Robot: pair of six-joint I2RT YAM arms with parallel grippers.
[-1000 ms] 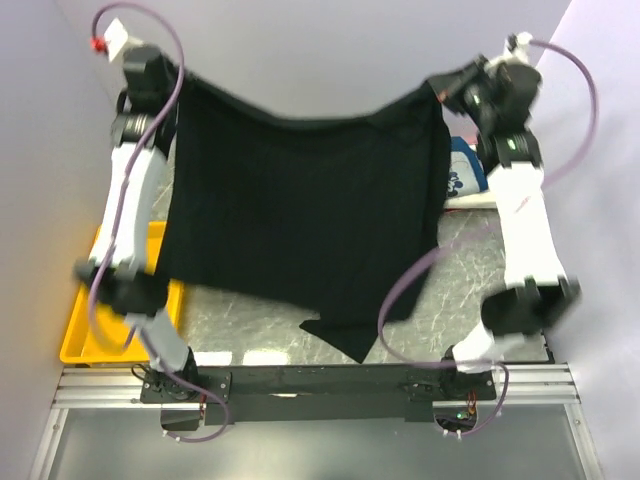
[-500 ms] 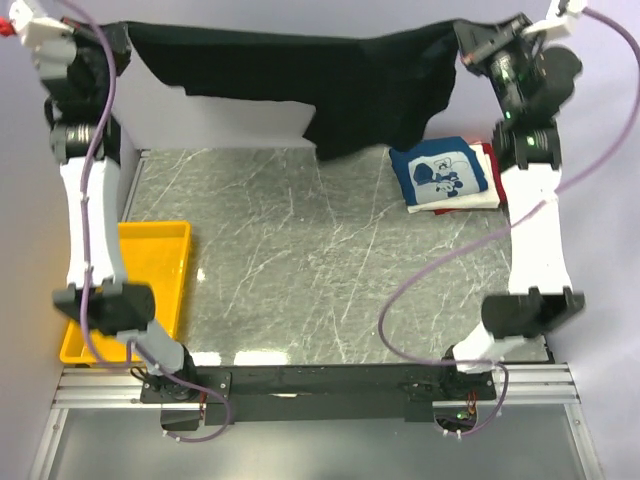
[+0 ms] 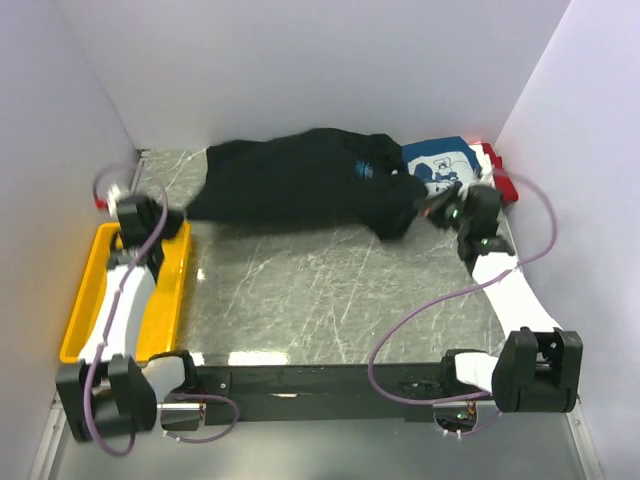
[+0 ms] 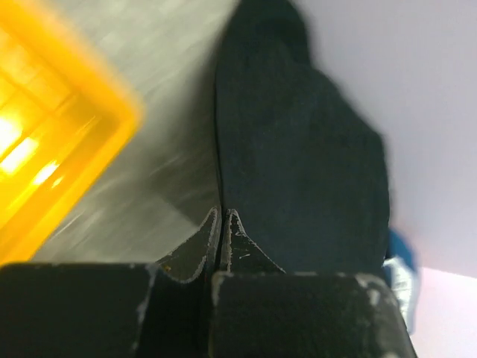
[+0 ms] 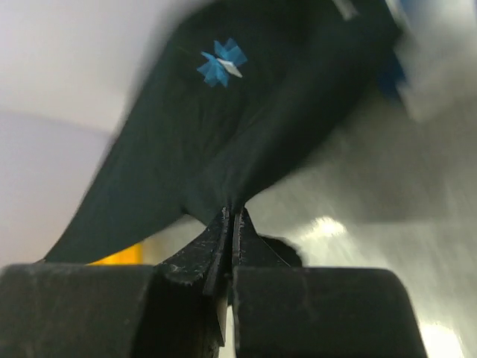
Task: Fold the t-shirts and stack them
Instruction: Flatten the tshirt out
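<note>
T-shirt [image 3: 290, 185], black, soft, bunched oblong, left end effector [image 4: 222, 216] and right end effector [image 5: 233, 216] clamped on its edges

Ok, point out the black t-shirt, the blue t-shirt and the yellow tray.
black t-shirt [image 3: 290, 185]: top view, middle of cloth.
blue t-shirt [image 3: 432, 158]: top view, printed front.
yellow tray [image 3: 176, 295]: top view, right wall.
</note>
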